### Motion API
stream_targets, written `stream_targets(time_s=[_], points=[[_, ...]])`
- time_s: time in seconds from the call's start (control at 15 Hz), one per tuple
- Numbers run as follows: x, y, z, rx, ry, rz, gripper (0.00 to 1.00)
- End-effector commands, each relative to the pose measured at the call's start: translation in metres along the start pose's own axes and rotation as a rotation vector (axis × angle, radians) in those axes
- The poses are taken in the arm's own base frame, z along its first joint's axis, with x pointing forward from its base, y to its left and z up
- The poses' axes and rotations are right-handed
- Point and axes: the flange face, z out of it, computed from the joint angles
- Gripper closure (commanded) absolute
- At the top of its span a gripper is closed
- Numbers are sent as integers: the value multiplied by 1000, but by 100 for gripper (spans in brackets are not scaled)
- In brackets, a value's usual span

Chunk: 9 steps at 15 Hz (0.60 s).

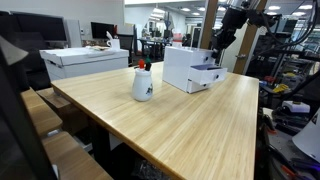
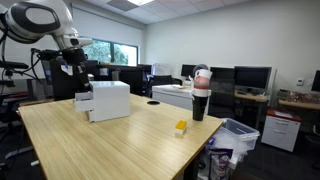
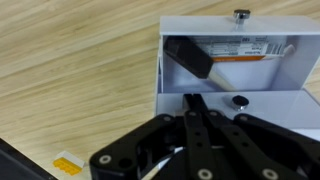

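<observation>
One white box (image 3: 262, 80) lies directly beneath the pincer (image 3: 192, 99), whose black metal fingers are pressed together above its near edge. The box is rectangular, smooth and sharp-cornered. It stands on a pale wood-grain table (image 1: 200, 125), and a small yellow block (image 3: 67, 165) lies well apart.
</observation>
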Motion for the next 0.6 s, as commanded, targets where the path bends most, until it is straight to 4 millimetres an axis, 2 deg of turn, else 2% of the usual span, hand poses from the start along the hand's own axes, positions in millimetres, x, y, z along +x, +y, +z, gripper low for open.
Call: stream_targets(time_s=[0.0, 0.53], points=[[19, -3, 7, -6, 15, -33, 94], [44, -10, 12, 3, 6, -47, 95]])
